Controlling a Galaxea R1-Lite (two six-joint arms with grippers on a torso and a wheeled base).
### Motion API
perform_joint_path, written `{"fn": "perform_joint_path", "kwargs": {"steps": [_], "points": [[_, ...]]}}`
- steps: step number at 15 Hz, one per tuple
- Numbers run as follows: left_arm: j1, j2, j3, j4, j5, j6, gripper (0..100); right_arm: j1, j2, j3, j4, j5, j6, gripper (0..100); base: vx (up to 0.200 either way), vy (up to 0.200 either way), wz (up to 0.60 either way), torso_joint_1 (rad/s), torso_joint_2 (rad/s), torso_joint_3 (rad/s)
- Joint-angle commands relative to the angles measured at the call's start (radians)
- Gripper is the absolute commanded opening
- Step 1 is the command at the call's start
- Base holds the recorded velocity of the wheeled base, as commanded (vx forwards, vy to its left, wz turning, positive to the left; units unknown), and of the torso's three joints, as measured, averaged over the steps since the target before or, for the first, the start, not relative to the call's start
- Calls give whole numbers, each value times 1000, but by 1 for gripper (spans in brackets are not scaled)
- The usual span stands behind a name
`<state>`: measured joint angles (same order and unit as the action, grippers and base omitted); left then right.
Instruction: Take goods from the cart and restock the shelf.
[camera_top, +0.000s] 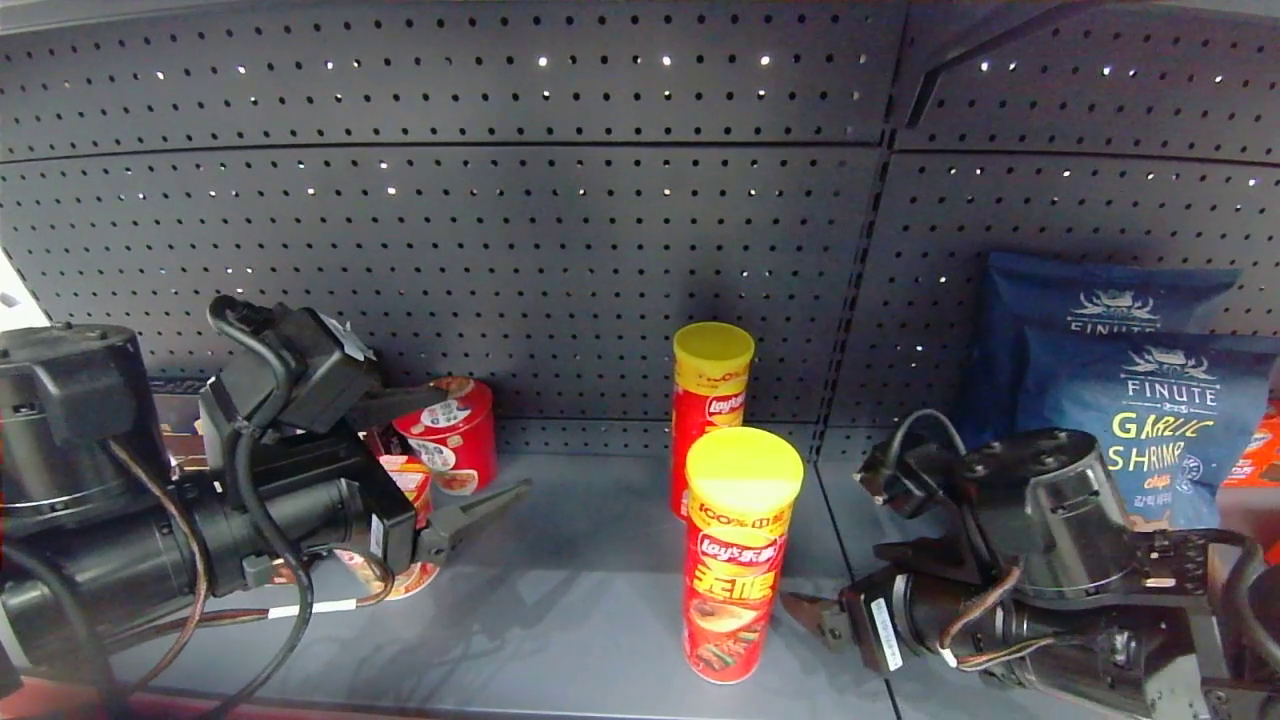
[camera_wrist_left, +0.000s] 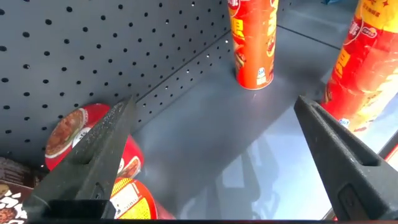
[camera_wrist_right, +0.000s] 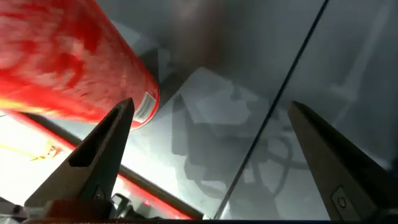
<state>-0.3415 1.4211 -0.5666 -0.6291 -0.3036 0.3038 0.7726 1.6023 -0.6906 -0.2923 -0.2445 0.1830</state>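
Noted L gripper (camera_wrist_left: 212, 102), R gripper (camera_wrist_right: 210, 107) wide open, empty; risk of tipping front chip can (camera_top: 740, 555), lower centre, w/ R tip just beside it

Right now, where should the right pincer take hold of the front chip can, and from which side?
Likely grip the front chip can mid-body, from the robot's right, where the open right pincer sits: it stands upright, a straight cylinder.

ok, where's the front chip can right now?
Head view, right of centre: the front chip can stands upright on the shelf near its front edge, just ahead of the second can, with the right gripper close beside its base.
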Motion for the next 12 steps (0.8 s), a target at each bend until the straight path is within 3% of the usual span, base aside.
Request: {"fn": "perform_joint_path", "kwargs": {"steps": [1, 12], "points": [[1, 16, -7, -1, 0, 0, 100, -1, 42, -7, -1, 1, 0, 100, 0, 0, 0, 0, 0, 0], [-1, 35, -7, -4, -2, 1, 100, 8, 65, -7, -19, 10, 0, 100, 0, 0, 0, 0, 0, 0]]}}
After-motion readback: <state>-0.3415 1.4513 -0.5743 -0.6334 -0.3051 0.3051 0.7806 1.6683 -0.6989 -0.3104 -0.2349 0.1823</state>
